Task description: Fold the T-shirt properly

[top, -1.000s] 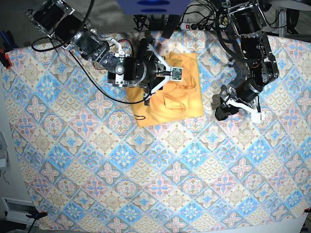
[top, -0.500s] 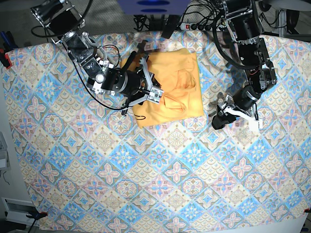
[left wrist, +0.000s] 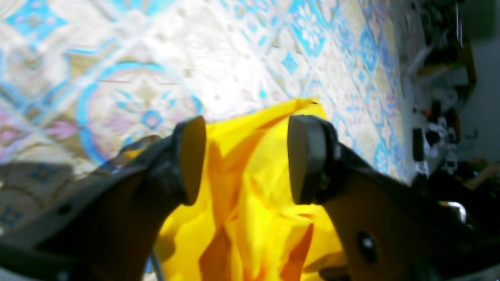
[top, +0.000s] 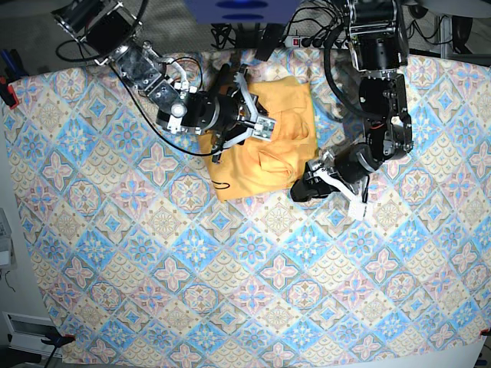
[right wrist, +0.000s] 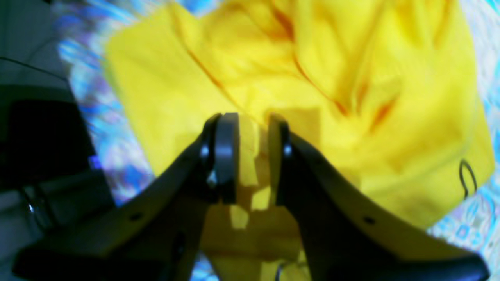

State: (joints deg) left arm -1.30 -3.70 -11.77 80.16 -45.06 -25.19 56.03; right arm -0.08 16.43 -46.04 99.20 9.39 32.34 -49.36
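Observation:
The pale orange-yellow T-shirt [top: 295, 107] lies partly folded and rumpled at the back middle of the table, with a dark loop mark [top: 222, 185] at its front left corner. My right gripper [top: 257, 126] hangs over the shirt's left half. In the right wrist view its jaws [right wrist: 252, 119] stand a narrow gap apart with yellow T-shirt [right wrist: 351, 78] cloth showing in the gap; whether cloth is pinched I cannot tell. My left gripper [top: 301, 189] sits at the shirt's front right corner. It stands half open [left wrist: 248, 156], with the T-shirt [left wrist: 250, 234] lying loose between the fingers.
The blue-and-pink patterned tablecloth [top: 230, 268] covers the whole table. A power strip [top: 307, 40] and cables lie past the left edge. A red clamp [top: 9, 92] holds the cloth at the left edge. The loop mark [right wrist: 466, 175] also shows at the right wrist view's right.
My left gripper has moved left across the cloth to the shirt's front right corner. My right gripper went out to the shirt's left edge, then came back over the shirt.

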